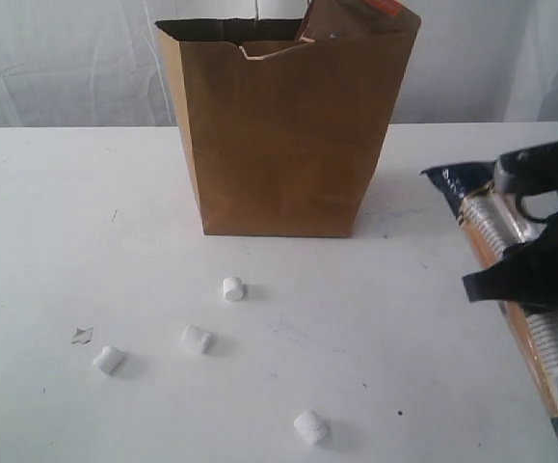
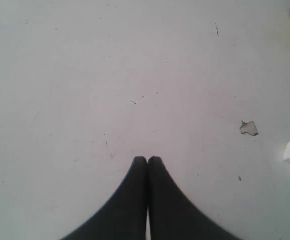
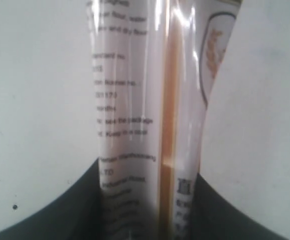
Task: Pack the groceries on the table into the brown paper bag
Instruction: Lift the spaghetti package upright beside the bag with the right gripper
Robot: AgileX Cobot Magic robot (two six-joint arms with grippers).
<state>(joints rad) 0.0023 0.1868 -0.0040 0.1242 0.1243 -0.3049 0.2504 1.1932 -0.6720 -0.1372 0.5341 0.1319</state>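
marshmallows (image 1: 309,426) lie scattered up front on the table (image 1: 66,212); at the left, the left gripper (image 2: 147,160) hangs pinched shut, empty. mid-table stands the brown paper bag (image 1: 279,145), and at the right edge the right gripper (image 3: 147,195) clamps the noodle pack (image 3: 134,75), which i'd guess next needs lifting over the bag's mouth.

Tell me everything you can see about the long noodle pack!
The noodle pack is long and thin, wrapped in shiny clear plastic with a dark blue end, an orange stripe and small black printing. It is held up above the white table, right of the brown paper bag. The jaws of the right gripper sit against both its sides.
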